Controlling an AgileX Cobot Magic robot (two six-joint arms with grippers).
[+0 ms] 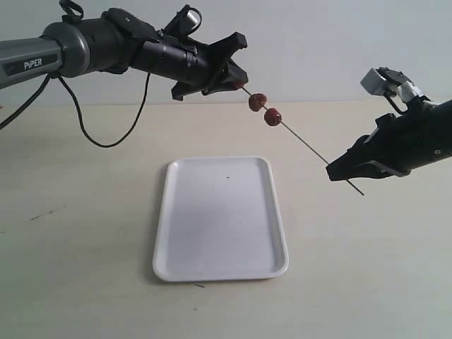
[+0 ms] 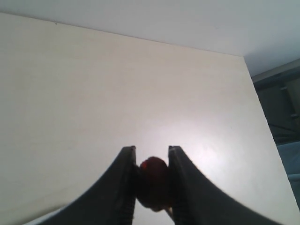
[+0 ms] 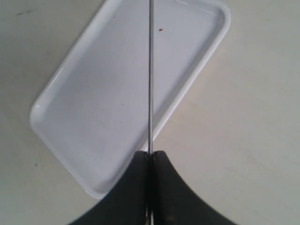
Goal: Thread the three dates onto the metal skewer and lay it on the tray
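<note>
The metal skewer (image 1: 311,145) slants in the air above the table, behind the white tray (image 1: 212,261). Two dates (image 1: 257,101) (image 1: 272,116) are threaded near its upper end. My left gripper (image 1: 240,70) is at that upper end, shut on the third date (image 1: 238,85). In the left wrist view this dark red date (image 2: 152,180) is pinched between the two fingers of that gripper (image 2: 152,149). My right gripper (image 1: 332,169) is shut on the skewer's lower part. In the right wrist view the rod (image 3: 151,70) runs straight out of the closed gripper (image 3: 151,153) over the tray (image 3: 84,108).
The tray lies flat on the pale table (image 1: 367,268) with a tiny speck (image 1: 227,177) on it. A black cable (image 1: 106,138) hangs from the left arm in a loop above the table at the back left.
</note>
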